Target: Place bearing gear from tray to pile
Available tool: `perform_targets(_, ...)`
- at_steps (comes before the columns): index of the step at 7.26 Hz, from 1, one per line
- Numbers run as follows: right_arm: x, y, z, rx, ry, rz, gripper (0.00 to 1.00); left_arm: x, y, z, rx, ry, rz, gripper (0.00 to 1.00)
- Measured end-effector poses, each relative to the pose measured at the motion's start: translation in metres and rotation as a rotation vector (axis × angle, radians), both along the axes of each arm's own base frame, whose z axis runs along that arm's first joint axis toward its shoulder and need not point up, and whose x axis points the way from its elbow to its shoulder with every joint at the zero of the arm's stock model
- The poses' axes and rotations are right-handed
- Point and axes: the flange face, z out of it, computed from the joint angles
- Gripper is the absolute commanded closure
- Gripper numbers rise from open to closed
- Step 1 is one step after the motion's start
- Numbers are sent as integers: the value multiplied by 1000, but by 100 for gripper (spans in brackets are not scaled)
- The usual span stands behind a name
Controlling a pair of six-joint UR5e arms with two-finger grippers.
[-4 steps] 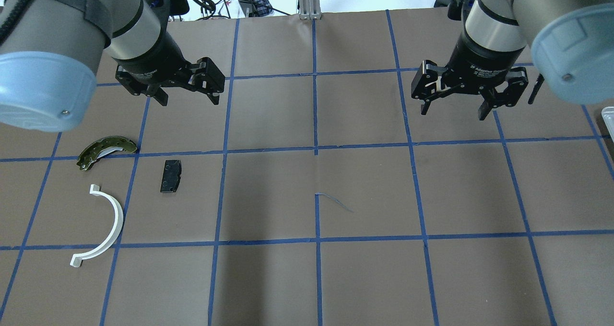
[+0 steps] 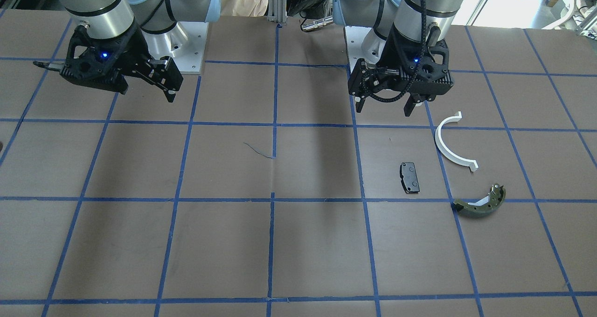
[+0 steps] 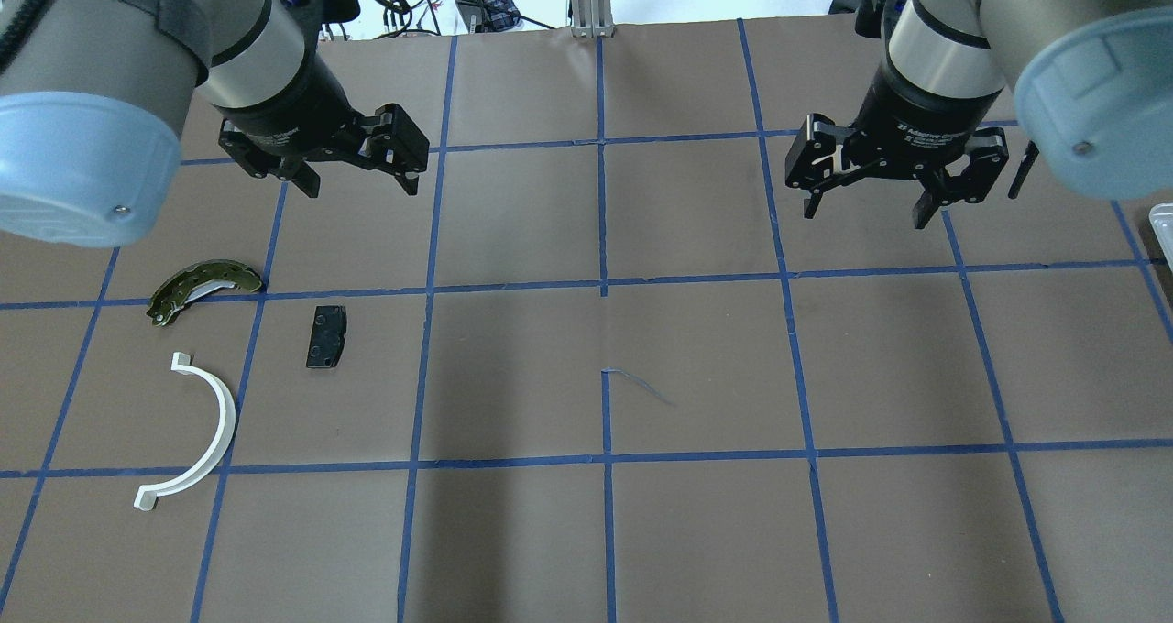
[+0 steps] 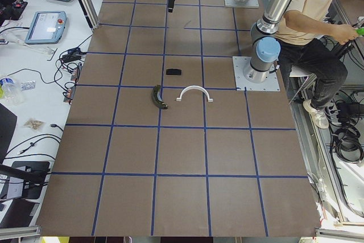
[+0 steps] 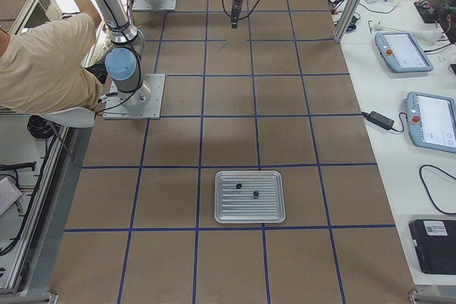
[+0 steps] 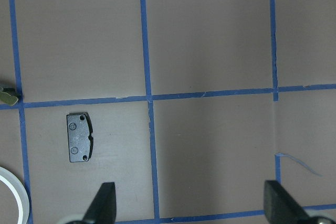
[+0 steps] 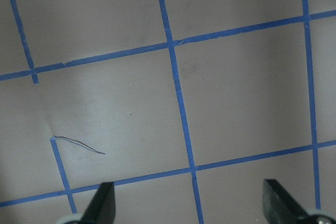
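On ribbed tray point(image 5: 269, 209), two small dark parts point(image 5: 238, 186)

Bright, even light from above; soft shadow bands cross the table point(image 3: 696, 531); my wrist views slightly soft.

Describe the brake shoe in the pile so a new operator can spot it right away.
On the brown table gridded in blue tape, three loose parts lie on the robot's left side, near the left gripper. The brake shoe is the olive-green curved piece, unlike the white half-ring and the flat black pad.
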Motion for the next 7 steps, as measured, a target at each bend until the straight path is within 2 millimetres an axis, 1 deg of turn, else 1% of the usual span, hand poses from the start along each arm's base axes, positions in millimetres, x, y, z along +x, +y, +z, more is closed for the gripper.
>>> perform_targets(5,-3,-1,-3,8,12,-9,0,0,1,0,-1,-1,0,0)
perform_targets(7,-13,-5,-5,11,11,-19,0,0,1,0,0,-2,0,0)
